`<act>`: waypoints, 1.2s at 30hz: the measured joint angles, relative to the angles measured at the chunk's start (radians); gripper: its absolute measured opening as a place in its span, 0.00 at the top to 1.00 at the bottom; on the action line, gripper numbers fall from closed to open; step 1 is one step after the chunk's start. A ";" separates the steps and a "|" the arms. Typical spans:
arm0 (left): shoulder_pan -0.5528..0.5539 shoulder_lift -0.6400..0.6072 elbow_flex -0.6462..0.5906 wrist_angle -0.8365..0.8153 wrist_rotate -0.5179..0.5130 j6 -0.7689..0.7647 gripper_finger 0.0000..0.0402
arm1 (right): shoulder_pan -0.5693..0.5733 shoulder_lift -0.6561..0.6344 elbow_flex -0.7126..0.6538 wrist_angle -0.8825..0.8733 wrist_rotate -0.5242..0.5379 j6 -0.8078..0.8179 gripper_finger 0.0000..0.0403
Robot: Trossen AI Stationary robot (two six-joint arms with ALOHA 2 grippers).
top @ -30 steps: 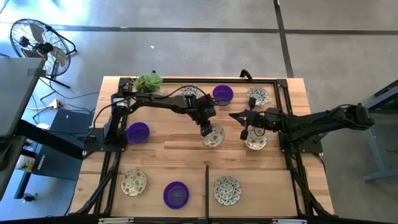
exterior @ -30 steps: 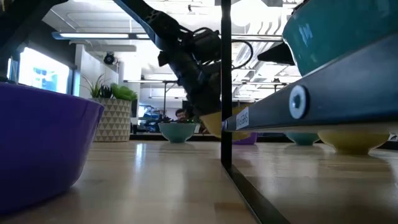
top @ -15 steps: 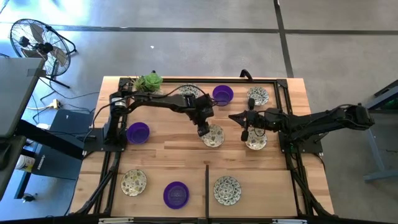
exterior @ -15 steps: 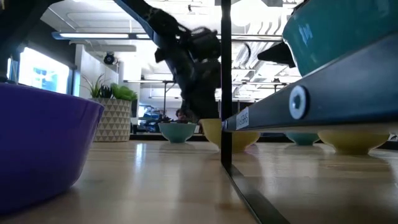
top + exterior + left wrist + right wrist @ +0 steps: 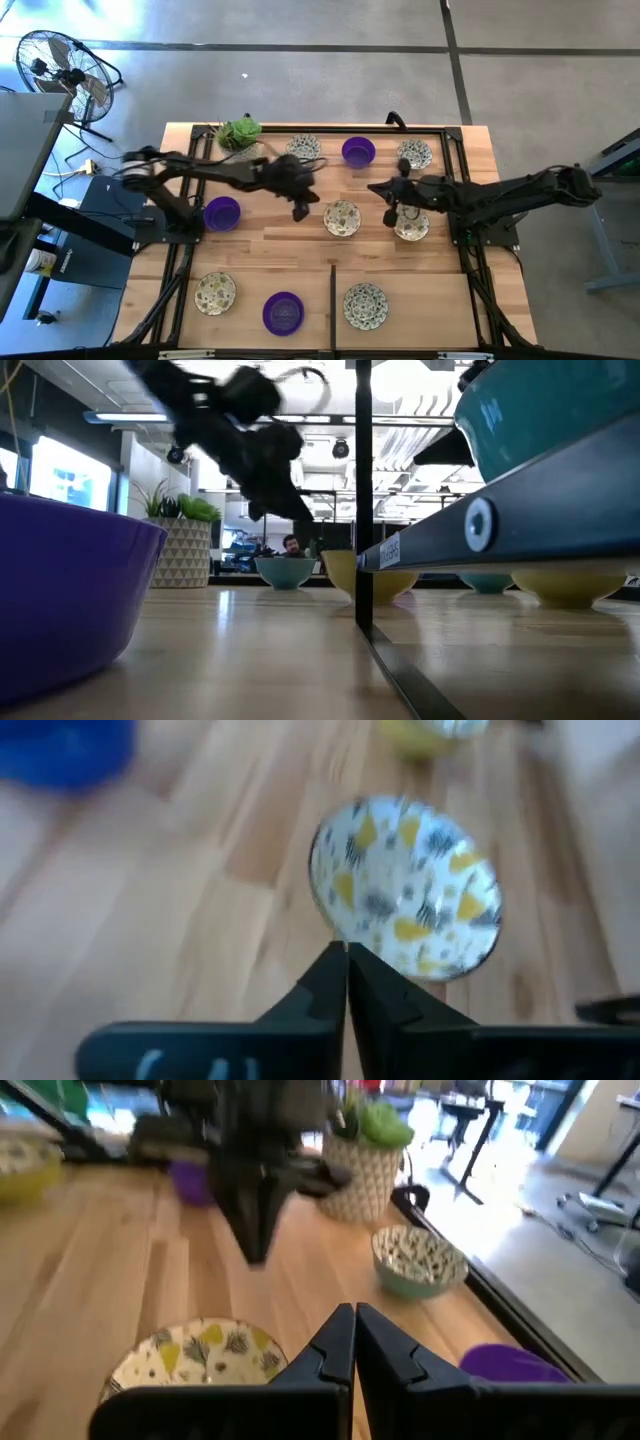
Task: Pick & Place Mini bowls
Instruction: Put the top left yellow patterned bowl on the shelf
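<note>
Left gripper (image 5: 300,212): fingers pressed together with nothing between them, as its wrist view shows; it hangs above bare wood just beside the centre bowl (image 5: 342,217), on that bowl's left.
Centre bowl: patterned cream with yellow and dark flecks, sitting free and upright on the tabletop (image 5: 260,250); the wrist view (image 5: 405,888) shows it just past the fingertips, untouched.
Why there: by my reading this bowl looks set down mid-table, and the empty gripper stands clear of its rim so as not to knock it.
Right gripper (image 5: 394,214): fingers closed too, holding nothing; it hovers over bare wood, behind and to the left of the right bowl (image 5: 412,226), another patterned one. From its wrist view a patterned bowl (image 5: 195,1355) lies just ahead, but the tips touch no rim.
Back row: a patterned bowl (image 5: 304,148), a purple bowl (image 5: 358,152) and another patterned bowl (image 5: 415,154) line the far edge, next to the plant pot (image 5: 240,133).
Left side: one purple bowl (image 5: 221,213) near the left arm's base.
Front row: patterned (image 5: 215,292), purple (image 5: 283,312), patterned (image 5: 365,305), well apart from each other, with a thin black divider (image 5: 332,305) standing between the last two.
Spacing: the bowls are spread out, probably so each gripper can come down on one without hitting its neighbour.
Next call: either arm would need to open before taking a rim.
</note>
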 joint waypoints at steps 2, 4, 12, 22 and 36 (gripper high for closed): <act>-0.001 -0.062 -0.109 0.133 -0.034 -0.024 0.98 | 0.012 0.013 0.054 -0.096 0.012 0.003 1.00; -0.001 -0.104 -0.200 0.283 -0.065 -0.045 0.97 | 0.024 0.030 0.111 -0.177 0.009 0.020 1.00; 0.034 -0.181 -0.453 0.703 -0.061 -0.025 0.96 | 0.153 0.189 0.356 -0.613 -0.074 0.217 0.92; 0.113 -0.179 -0.517 0.938 0.079 0.039 0.96 | 0.223 0.381 0.547 -0.797 -0.107 0.263 0.73; 0.131 -0.179 -0.544 0.919 0.118 0.057 0.96 | 0.171 0.660 0.635 -0.856 -0.125 -0.183 0.56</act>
